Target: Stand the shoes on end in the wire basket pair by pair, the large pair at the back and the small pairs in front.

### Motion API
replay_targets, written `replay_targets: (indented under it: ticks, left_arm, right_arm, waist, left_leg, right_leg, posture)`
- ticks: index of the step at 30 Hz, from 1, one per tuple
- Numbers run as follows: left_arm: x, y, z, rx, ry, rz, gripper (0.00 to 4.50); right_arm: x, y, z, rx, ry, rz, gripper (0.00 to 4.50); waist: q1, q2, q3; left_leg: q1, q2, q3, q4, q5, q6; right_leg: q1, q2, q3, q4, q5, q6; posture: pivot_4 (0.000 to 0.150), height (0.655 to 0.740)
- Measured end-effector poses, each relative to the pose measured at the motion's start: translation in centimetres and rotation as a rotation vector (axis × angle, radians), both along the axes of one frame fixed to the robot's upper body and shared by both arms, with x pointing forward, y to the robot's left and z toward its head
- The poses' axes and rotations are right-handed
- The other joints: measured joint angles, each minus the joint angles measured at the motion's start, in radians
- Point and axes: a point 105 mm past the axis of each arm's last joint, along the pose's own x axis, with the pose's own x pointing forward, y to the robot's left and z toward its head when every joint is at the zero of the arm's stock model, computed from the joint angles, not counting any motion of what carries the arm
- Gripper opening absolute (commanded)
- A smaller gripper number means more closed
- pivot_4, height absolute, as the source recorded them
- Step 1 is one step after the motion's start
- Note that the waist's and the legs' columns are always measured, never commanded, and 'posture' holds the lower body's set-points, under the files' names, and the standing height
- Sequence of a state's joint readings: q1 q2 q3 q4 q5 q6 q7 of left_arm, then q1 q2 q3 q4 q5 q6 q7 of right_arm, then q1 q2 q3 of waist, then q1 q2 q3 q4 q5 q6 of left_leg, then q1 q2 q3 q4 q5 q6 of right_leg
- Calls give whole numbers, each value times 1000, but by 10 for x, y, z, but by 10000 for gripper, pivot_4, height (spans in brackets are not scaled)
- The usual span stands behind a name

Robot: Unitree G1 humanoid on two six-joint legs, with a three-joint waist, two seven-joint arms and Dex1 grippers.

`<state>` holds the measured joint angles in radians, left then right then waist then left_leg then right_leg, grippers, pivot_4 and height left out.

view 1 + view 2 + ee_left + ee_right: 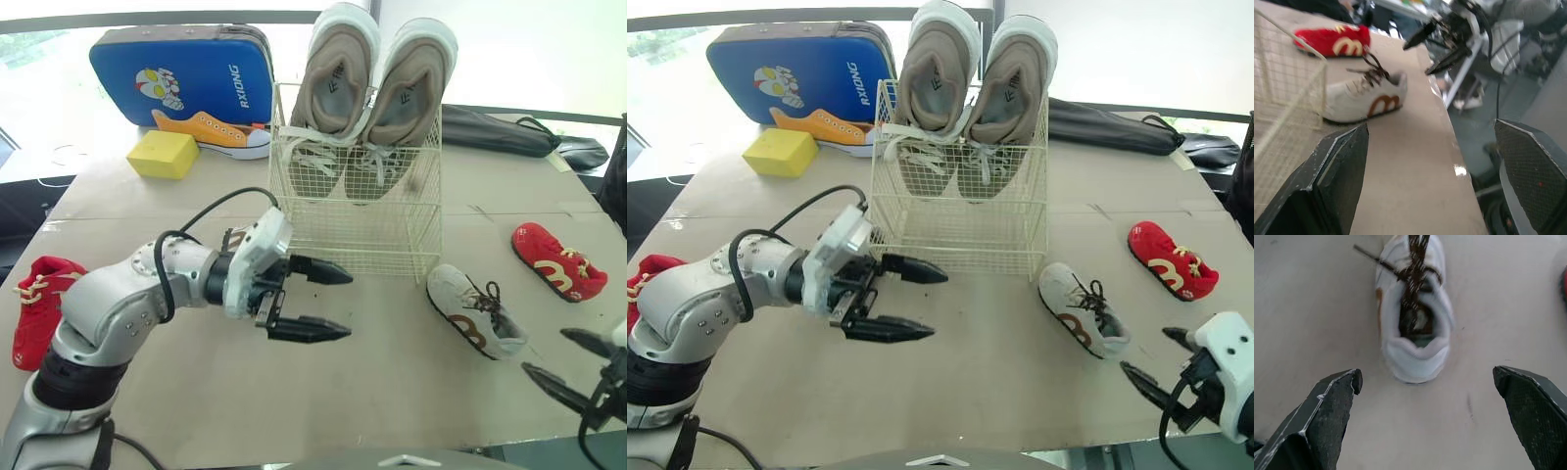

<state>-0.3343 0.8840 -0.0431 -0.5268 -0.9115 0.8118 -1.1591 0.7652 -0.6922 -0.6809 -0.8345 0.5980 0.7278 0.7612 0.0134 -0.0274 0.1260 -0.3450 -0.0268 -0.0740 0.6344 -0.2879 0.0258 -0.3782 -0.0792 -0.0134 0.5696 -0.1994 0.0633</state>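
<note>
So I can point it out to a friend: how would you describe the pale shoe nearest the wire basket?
Find the cream wire basket holding two beige trainers. Off its front right corner a small grey-white shoe lies on the tabletop. Unlike the red shoe to its right, it has dark brown laces and a brown logo.

**Worktop carrying a basket and loose shoes**

A brown worktop (pixel 392 392) is bearing a wire basket (pixel 362 235) near its middle. Reading the clock from the basket, with 12 pointing away from the robot:

- A white shoe (pixel 475 311) with brown laces is lying on its sole at 4, just beside the basket's corner.
- A red shoe (pixel 556 260) is lying at 3, well apart.
- A second red shoe (pixel 39 305) is sitting at 8, by the worktop's edge.
- A yellow block (pixel 163 154) is resting at 10.
- An orange shoe (pixel 211 131) and a blue case (pixel 181 70) are sitting at 11.
- A black bag (pixel 500 129) is lying at 1.
</note>
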Motion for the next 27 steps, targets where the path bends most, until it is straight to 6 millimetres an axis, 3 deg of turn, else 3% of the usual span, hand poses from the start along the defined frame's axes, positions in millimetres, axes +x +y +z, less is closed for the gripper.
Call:
replay_targets:
  ticks: [7,17,19,21,24,27]
  left_arm:
    - [4,0,0,-10,-53,-3,44389]
    - [1,4,-3,-30,-51,38,44389]
    - [1,4,-4,-33,-49,46,45000]
    - [1,4,-4,-34,-48,47,45000]
    - [1,3,-4,-47,-53,48,45000]
    - [3,2,-3,-56,-57,61,45000]
  right_arm:
    - [22,1,-20,14,-11,15,45000]
    - [33,12,-31,39,30,57,45000]
    - [38,18,-30,49,28,64,33613]
    - [39,20,-29,51,25,68,28081]
    - [44,24,-27,39,23,81,13134]
    - [38,18,-24,-7,43,94,3813]
  waist:
    - [4,0,0]
    - [4,0,0]
    - [4,-1,0]
    - [4,-1,0]
    - [3,0,0]
    - [5,0,0]
  left_leg:
    - [-1,0,-1,0,0,0]
    - [-1,0,-1,0,0,1]
    - [0,-1,-1,0,0,1]
    - [-1,-1,-1,0,0,1]
    - [0,-1,-1,0,0,1]
    - [-1,-2,-1,0,0,1]
  right_leg:
    - [0,1,-1,0,0,0]
    - [0,1,-1,0,0,0]
    - [0,1,0,0,0,0]
    - [0,1,-1,0,0,0]
    - [0,1,-1,0,0,0]
    - [0,0,-1,0,0,0]
  posture:
    - [1500,7400]
    - [1500,7400]
    - [1500,7400]
    - [1500,7400]
    - [1500,7400]
    - [1500,7400]
